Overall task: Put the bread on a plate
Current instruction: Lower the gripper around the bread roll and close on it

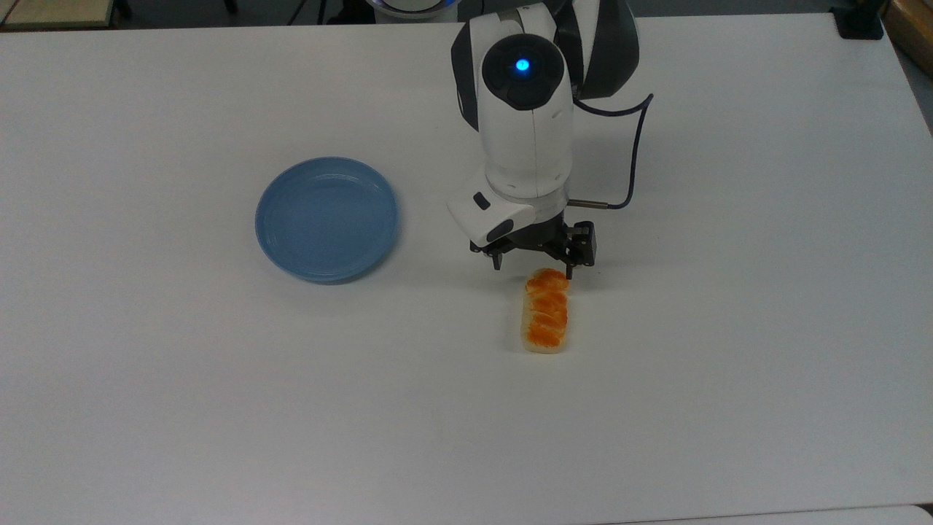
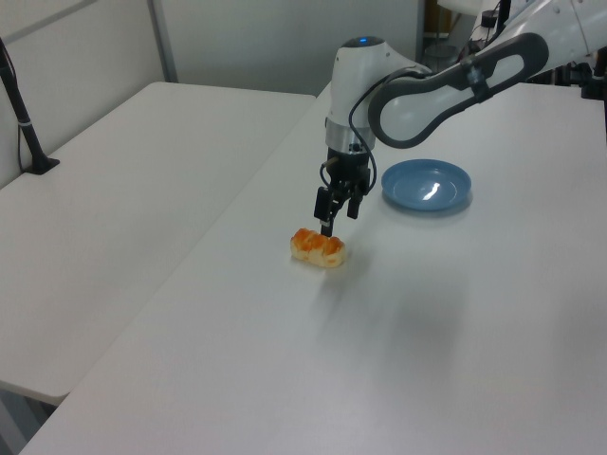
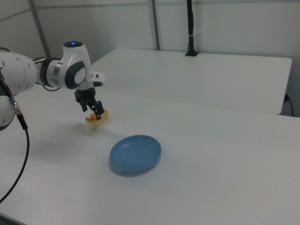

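While the bread (image 1: 546, 311) is lying flat on the white table (image 1: 219, 408), well apart from the plate (image 1: 326, 219), it is being held by nothing; its orange-brown lumped top is facing up and its long axis is running top-to-bottom in the top view; in the left view it (image 2: 319, 246) is sitting below-left of the plate (image 2: 426, 185), and in the right view it (image 3: 97, 119) is partly hidden behind the gripper (image 3: 93, 109), w/ the plate (image 3: 135, 154) nearer the camera. The gripper (image 1: 533, 268) is being held just above the loaf's far end, fingers pointing down, spread wide w/ nothing between them; one fingertip (image 1: 568, 273) is overlapping the loaf's upper right corner in the top view, though contact cannot be told; the other is off to the top view's left of the loaf, over bare table. In the left view the gripper (image 2: 330, 211) is hanging directly over the bread. The plate is lying w/ nothing on it, to the top view's left of the arm (image 1: 521, 124); a blue light (image 1: 522, 65) is glowing on the arm's white housing, and a dark cable (image 1: 633, 168) is looping off its side.
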